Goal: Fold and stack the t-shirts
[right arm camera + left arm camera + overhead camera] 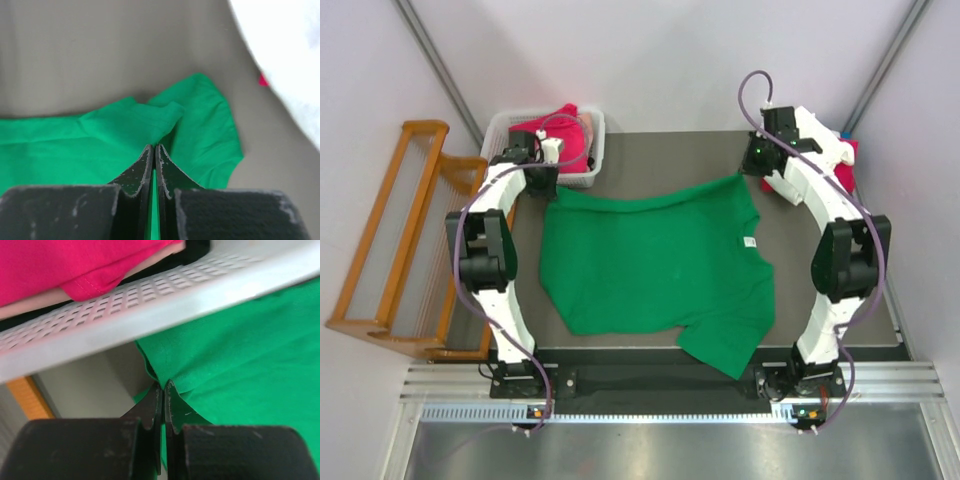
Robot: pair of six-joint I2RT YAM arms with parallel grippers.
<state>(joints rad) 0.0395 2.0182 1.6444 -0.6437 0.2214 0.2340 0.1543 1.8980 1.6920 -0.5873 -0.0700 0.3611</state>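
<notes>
Left hand (163, 386), right hand (153, 148) pinch t-shirt (650, 260) corners.

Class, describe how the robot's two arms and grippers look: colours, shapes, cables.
Both the left arm and right arm have white curved links with bulky black joint housings, and a thin purple cable loops along each. The left gripper and right gripper carry black, scuffed fingers tapering to thin tips.

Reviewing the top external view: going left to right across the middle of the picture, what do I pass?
wooden rack → left arm → green t-shirt → right arm. The white basket is left out because it sits above the middle of the picture.
</notes>
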